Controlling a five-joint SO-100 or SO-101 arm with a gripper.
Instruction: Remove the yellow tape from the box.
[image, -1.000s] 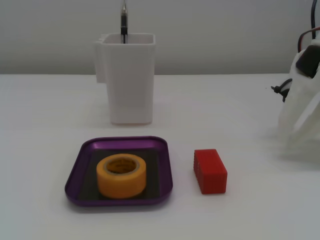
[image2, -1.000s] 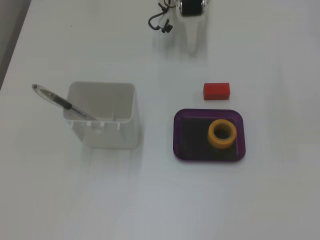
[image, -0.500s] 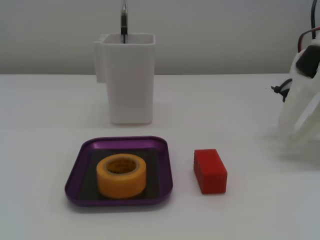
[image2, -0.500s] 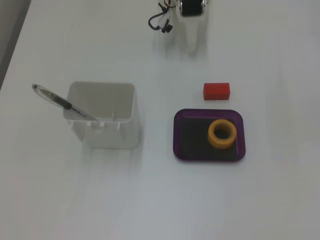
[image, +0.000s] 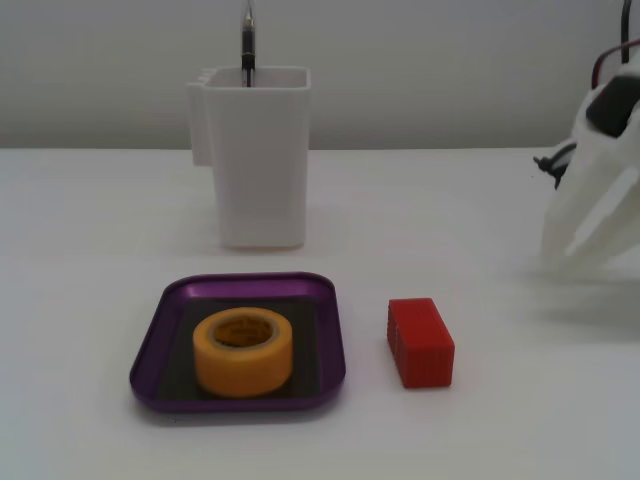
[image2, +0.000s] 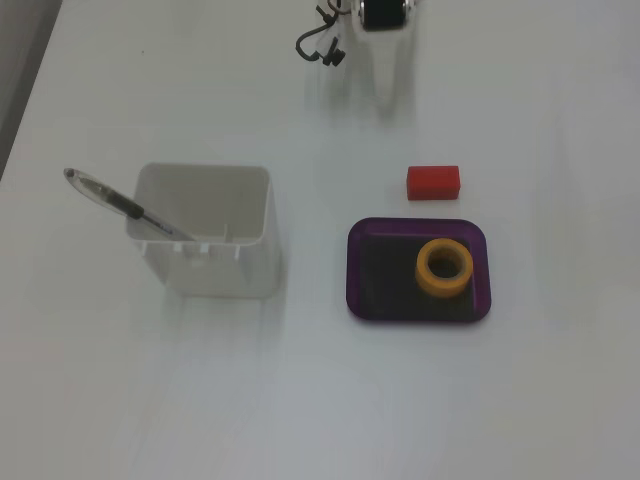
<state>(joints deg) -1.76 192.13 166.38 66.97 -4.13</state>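
The white gripper (image: 590, 215) has lifted slightly off the matte white table (image: 100, 220); whether it is open, I cannot tell. The round, hollow yellow tape (image: 243, 351) lies inside the glossy purple box (image: 150, 350), with a ribbed red block (image: 420, 342) just right of the box and a smooth white container (image: 257, 155) behind it.

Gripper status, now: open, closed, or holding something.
Gripper: white and washed out against the table in both fixed views, so open or closed cannot be told; it holds nothing, and the yellow tape lies in the box.

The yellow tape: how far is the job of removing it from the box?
Nothing is done yet: the yellow tape lies flat inside the box. The white arm is far off at the table edge in both fixed views, holding nothing visible. Reaching, gripping and lifting the tape out all remain.
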